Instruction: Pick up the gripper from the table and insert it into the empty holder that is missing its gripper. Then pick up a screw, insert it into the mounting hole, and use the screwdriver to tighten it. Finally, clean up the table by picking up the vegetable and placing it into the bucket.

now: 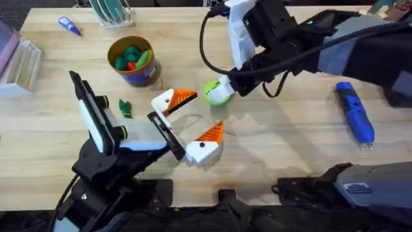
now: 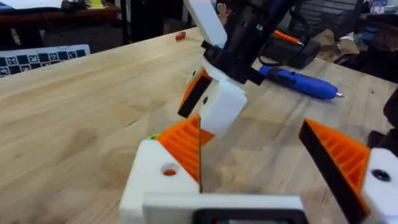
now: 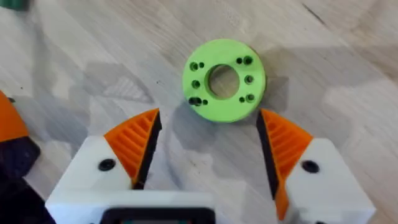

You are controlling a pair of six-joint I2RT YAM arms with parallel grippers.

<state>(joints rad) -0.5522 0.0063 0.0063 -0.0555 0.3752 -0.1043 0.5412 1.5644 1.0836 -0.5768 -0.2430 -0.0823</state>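
— Well, from overhead, where does everything sit?
— My left gripper (image 1: 203, 115) is at mid-table, fingers wide and empty. The vegetable (image 1: 125, 107) lies just beside that arm, near the bucket (image 1: 133, 61). My right gripper (image 1: 224, 89) is down at the lime-green disc (image 1: 215, 95), and the screwdriver (image 1: 355, 113) lies well apart on the right. I can't pick out the loose orange gripper or the bare holder.
— And the left wrist view?
— My left fingers (image 2: 339, 152) are spread, with nothing between them.
— The right wrist?
— My right fingers (image 3: 134, 140) stand wide, one either side of the disc — whether they touch it, I can't tell. They hold nothing.
— So how do you do the step well?
— I'd judge: find the wedge first, come down square over it, then close on its flat sides — not the ribs.
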